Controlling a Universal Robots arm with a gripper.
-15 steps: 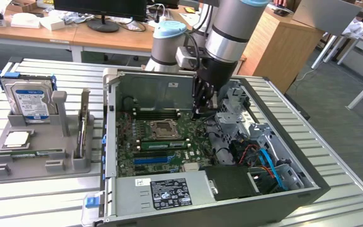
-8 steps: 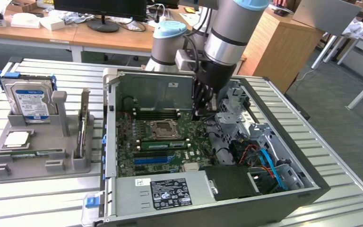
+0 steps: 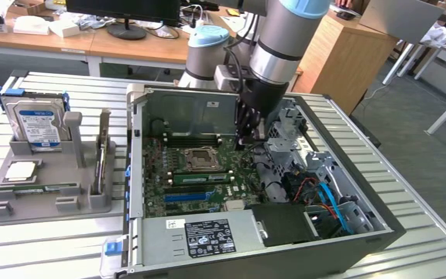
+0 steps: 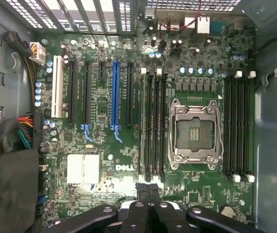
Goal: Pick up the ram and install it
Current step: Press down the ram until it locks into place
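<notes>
The arm point(image 3: 281, 40) is a stack of silver-grey tubes with a black band and pale blue joint caps point(image 3: 207, 36) (a black cable point(image 3: 231, 55) trails beside the wrist). Its gripper point(image 4: 148, 190) is black, with round silver screws point(image 4: 104, 210) on its linkages.

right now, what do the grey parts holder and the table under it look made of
Parts holder: likely plastic, maybe 3D-printed; matte, uniform grey, blocky shapes. Table: looks like bare metal, probably aluminium; pale silvery slats with soft sheen.
</notes>
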